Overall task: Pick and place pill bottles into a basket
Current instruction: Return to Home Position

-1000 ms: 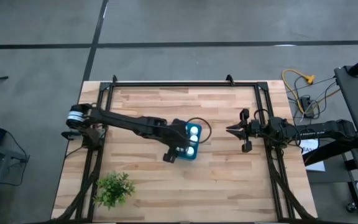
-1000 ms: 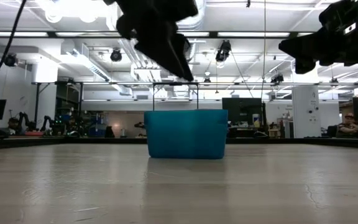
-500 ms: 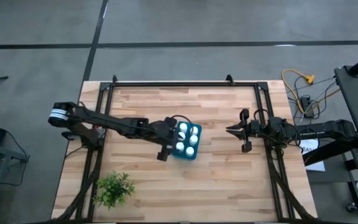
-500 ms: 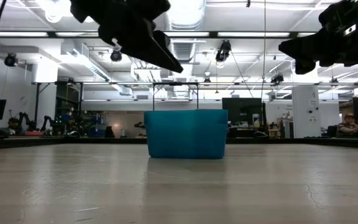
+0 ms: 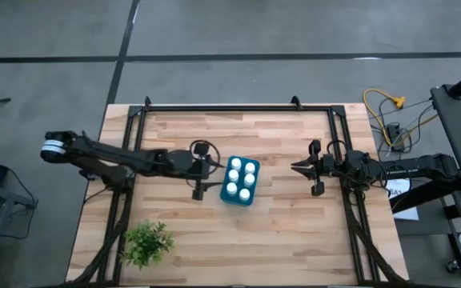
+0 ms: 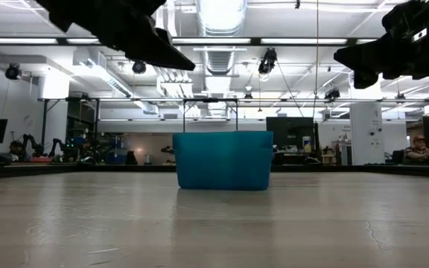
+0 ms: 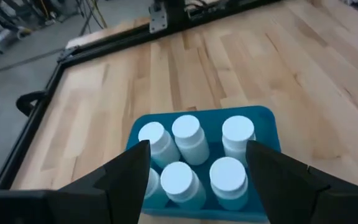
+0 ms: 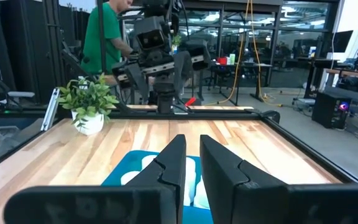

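The teal-blue basket (image 5: 251, 193) stands on the wooden table near its middle, and shows in the low view (image 6: 223, 160) too. Several white pill bottles (image 5: 240, 178) stand upright inside it, caps up, and also show in the left wrist view (image 7: 189, 138). My left gripper (image 5: 211, 170) is open and empty, in the air just left of the basket; in its wrist view (image 7: 197, 149) the fingers frame the basket from a distance. My right gripper (image 5: 296, 168) is shut and empty, in the air right of the basket, pointing at it (image 8: 191, 163).
A small green plant in a white pot (image 5: 146, 242) stands at the table's near left corner. A black frame (image 5: 230, 109) runs along the table's far edge and sides. A person in a green shirt (image 8: 107, 37) stands beyond the table's left side.
My left gripper has drawn back from above the basket toward the table's left edge and has risen a little. The bottle caps it covered now all show. The basket and my right arm have kept still.
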